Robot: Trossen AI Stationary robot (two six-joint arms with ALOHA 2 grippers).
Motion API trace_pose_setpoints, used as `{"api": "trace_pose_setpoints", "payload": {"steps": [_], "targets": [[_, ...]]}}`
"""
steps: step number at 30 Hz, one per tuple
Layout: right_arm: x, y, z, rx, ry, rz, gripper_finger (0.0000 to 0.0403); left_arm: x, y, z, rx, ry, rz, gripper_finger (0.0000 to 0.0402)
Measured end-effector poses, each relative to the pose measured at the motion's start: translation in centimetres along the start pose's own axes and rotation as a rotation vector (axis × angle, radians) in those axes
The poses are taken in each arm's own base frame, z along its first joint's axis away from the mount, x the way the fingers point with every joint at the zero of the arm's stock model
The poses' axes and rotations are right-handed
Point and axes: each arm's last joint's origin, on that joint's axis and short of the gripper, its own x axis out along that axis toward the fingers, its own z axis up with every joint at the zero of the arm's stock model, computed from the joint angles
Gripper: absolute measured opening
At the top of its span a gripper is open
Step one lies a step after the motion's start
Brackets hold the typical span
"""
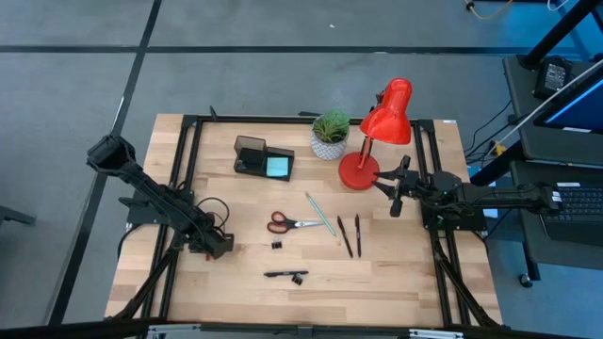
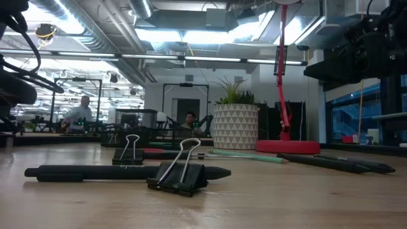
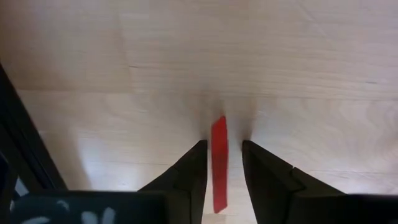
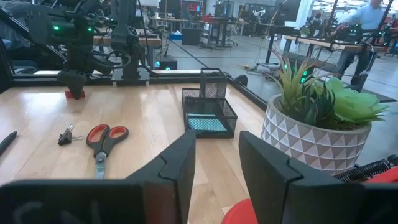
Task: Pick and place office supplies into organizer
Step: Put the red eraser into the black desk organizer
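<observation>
Wooden tabletop (image 3: 186,50) fills the left wrist view, where the spread left end effector (image 3: 222,163) straddles a small red piece (image 3: 219,163).

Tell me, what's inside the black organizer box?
In the organizer, a light-blue notepad lies flat in the low tray. The tall mesh cup behind it looks empty from the right wrist view, but the mesh hides its bottom, so I can't be sure.

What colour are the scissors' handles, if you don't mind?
Red, on the scissors; clearest in the right wrist view.
</observation>
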Motion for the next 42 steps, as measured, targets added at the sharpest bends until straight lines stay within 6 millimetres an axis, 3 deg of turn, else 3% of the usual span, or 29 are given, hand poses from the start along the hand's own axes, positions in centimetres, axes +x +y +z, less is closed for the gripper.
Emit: {"api": "trace_pose_setpoints", "payload": {"steps": [11,18,31,36,42], "targets": [[0.0,0.0,0.0,0.000,0.000,0.000,0.0127,0.0,0.0,0.0,0.084,0.006,0.003,0.0019],[0.0,0.0,0.0,-0.002,0.000,0.000,0.0127,-0.2,-0.3,0.2,0.252,-0.056,-0.068,0.0021],[0.0,0.0,0.1,-0.001,-0.011,-0.001,0.0127,-3.6,-2.3,3.4,0.425,-0.613,-0.412,0.0019],[0.0,0.0,0.1,-0.001,-0.014,-0.001,0.0127,-5.3,-2.7,5.3,0.483,-0.883,-0.416,0.0019],[0.0,0.0,0.1,-0.001,-0.014,-0.001,0.0127,-6.6,-3.1,7.7,0.489,-1.030,-0.330,0.0019]]}}
